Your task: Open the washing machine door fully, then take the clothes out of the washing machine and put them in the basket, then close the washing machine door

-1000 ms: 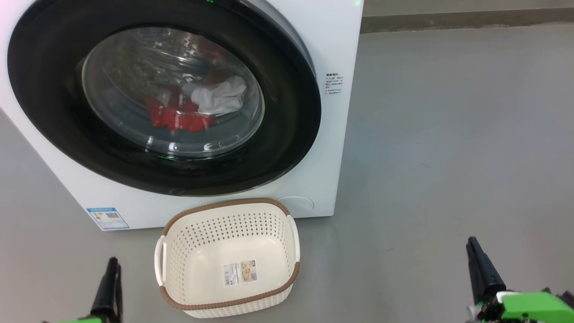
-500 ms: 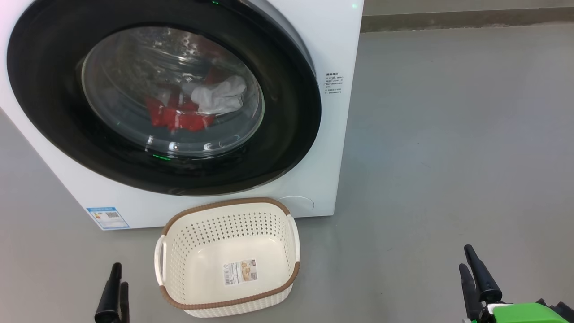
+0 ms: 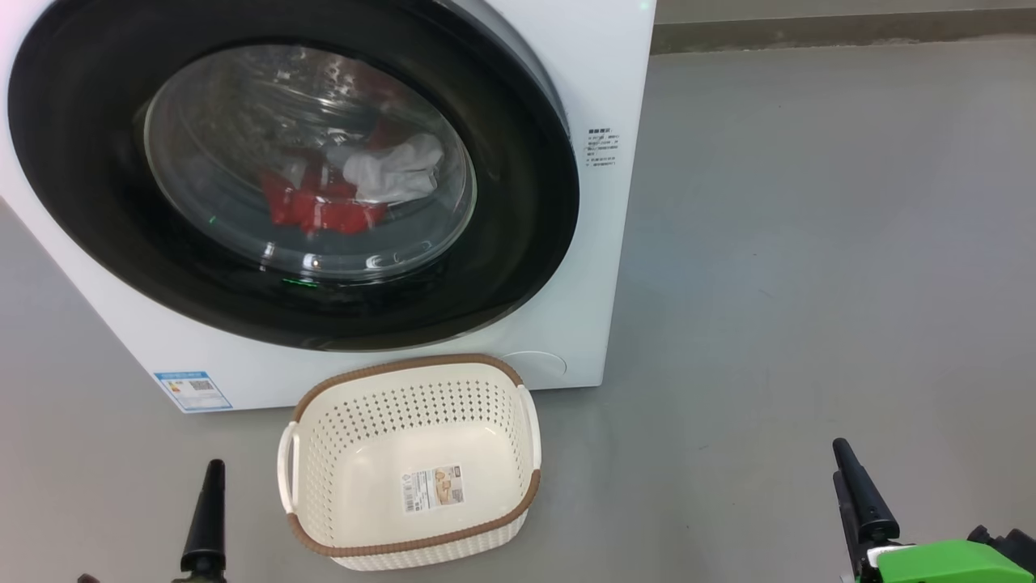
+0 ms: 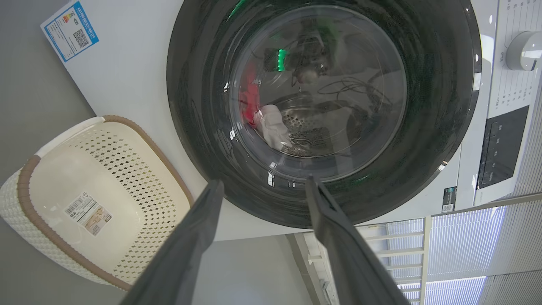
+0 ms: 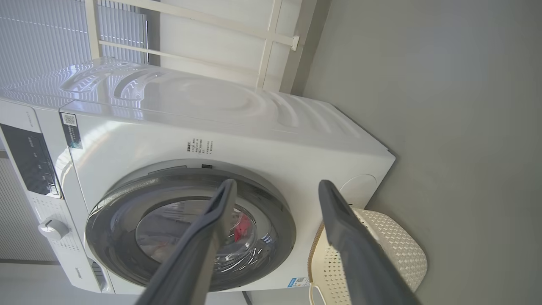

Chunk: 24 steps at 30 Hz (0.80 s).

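Observation:
The washing machine (image 3: 595, 267) stands at the upper left of the head view. Its door (image 3: 518, 243) lies against the front, black rim around a clear glass bowl. Through the glass I see the clothes: a red garment (image 3: 324, 212) and a white one (image 3: 388, 174), also as a red garment (image 4: 247, 111) in the left wrist view. The basket (image 3: 409, 366) sits empty on the floor just before the machine. My left gripper (image 3: 214, 474) hangs low, left of the basket; its wrist view shows the left gripper (image 4: 263, 181) open. My right gripper (image 3: 840, 457) is far right and the right gripper (image 5: 276, 182) is open, holding nothing.
Bare grey floor (image 3: 809, 243) stretches to the right of the machine up to a wall base (image 3: 842, 32). The control panel and knob (image 4: 523, 51) sit along the machine's top. A blue label (image 3: 193, 391) marks its lower front corner.
Both grippers shifted a little near the bottom edge; the left one turned so its fingers line up edge-on. The picture moved slightly. Door, clothes and basket stay put.

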Available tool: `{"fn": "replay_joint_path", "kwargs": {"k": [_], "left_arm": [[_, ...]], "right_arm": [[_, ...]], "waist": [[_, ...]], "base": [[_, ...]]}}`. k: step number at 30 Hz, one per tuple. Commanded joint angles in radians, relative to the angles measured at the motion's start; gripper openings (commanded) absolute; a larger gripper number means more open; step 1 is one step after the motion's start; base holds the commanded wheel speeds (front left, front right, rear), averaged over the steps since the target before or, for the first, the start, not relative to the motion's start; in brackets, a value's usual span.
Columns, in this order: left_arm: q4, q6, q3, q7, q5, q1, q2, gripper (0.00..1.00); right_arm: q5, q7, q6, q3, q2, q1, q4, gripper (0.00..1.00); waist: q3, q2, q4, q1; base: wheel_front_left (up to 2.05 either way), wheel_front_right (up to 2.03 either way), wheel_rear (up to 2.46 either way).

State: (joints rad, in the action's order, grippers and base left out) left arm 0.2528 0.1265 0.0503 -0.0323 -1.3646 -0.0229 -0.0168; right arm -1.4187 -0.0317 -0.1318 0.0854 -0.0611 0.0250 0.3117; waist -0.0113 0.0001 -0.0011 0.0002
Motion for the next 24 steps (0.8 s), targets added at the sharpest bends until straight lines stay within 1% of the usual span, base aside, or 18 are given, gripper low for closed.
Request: {"fn": "replay_joint_path", "kwargs": {"k": [1, 4, 5, 24], "left_arm": [[-0.036, 0.001, 0.003, 0.012, 0.037, -0.017, -0.017, 1.00], [-0.042, 0.002, 0.003, 0.021, 0.088, -0.016, -0.017, 1.00], [-0.042, 0.002, 0.003, 0.021, 0.088, -0.016, -0.017, 1.00], [-0.082, 0.001, -0.012, 0.077, 0.380, -0.005, -0.018, 1.00]], "right_arm": [[0.026, 0.012, 0.000, -0.010, -0.014, 0.028, -0.031, 1.00], [0.060, 0.021, 0.000, -0.017, -0.019, 0.029, -0.035, 1.00], [0.060, 0.021, 0.000, -0.017, -0.019, 0.029, -0.035, 1.00], [0.303, 0.077, 0.000, -0.060, -0.056, 0.034, -0.050, 1.00]], "waist": [[-0.001, -0.0001, 0.000, -0.0001], [-0.002, -0.0001, 0.000, -0.0002], [-0.002, -0.0001, 0.000, -0.0002], [-0.005, -0.0001, 0.000, -0.0002]], "base": [[0.00, 0.00, 0.00], [0.00, 0.00, 0.00], [0.00, 0.00, 0.00], [0.00, 0.00, 0.00]]}}
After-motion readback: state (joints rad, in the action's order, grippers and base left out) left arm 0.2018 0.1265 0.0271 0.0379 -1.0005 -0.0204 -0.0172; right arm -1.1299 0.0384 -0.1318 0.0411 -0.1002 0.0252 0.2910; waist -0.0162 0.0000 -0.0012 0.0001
